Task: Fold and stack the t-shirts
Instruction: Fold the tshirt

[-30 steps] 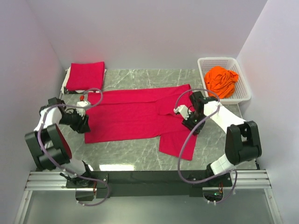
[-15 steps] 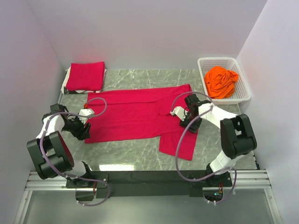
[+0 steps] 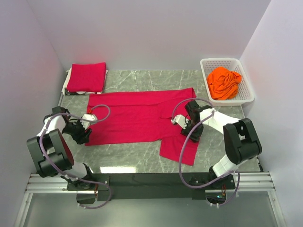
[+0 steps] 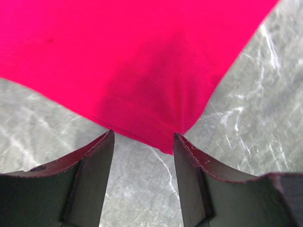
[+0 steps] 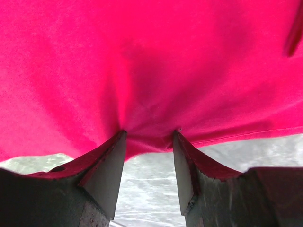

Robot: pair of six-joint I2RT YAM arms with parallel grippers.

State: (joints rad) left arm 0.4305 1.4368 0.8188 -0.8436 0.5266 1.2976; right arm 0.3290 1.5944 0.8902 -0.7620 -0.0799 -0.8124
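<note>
There are three lots of shirts and two grippers. One red t-shirt (image 3: pixel 132 118) lies spread flat in the middle of the table (image 3: pixel 142 153). A folded red pile (image 3: pixel 86 76) sits in the far left corner (I cannot tell how many shirts are in it). One orange t-shirt (image 3: pixel 224 81) is bunched up in the white basket (image 3: pixel 220 60) at the far right.

Bare table shows in front of the spread shirt and behind it. The pile and the basket are close to it.

The left gripper (image 3: pixel 85 126) is at the shirt's near left corner. Its fingers (image 4: pixel 94 170) are partly apart, and the corner of the cloth (image 4: pixel 156 127) lies between the tips. The right gripper (image 3: pixel 185 126) is at the right side, by the sleeve. Its fingers (image 5: pixel 106 175) are also partly apart, touching the hem, and the cloth (image 5: pixel 147 94) wrinkles towards the tips.
</note>
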